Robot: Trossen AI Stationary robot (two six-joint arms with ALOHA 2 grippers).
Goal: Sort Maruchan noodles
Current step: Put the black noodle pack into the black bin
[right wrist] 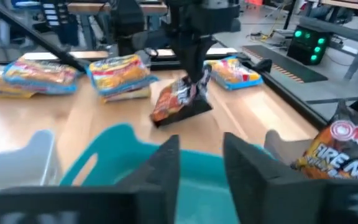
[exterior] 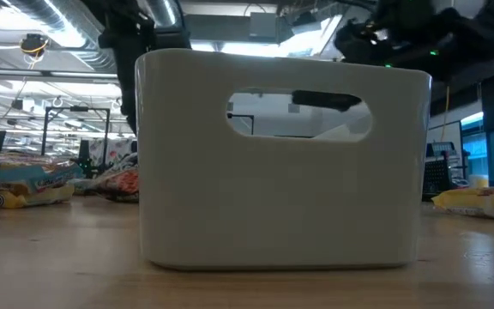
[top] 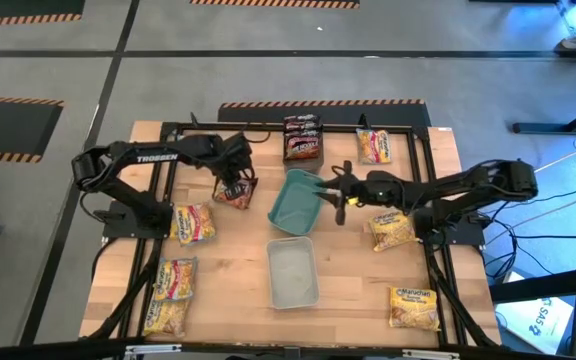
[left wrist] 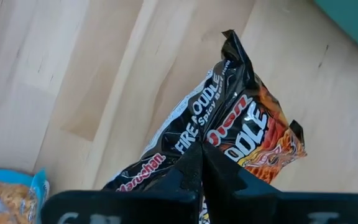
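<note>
A: High view puts the dark Fire Noodle packet held above the counter, just beside the teal tray.

B: And the left tool?

A: Pinched tight on that packet's edge. I'd keep lifting it straight and slowly so the crinkly film doesn't slip, clearing the tray rim.

B: The right tool?

A: Partly parted at the teal tray's rim, holding nothing I can see.

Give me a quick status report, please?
Left gripper shut on Fire Noodle packet. Right gripper open at teal tray. Nothing blocking.
</note>
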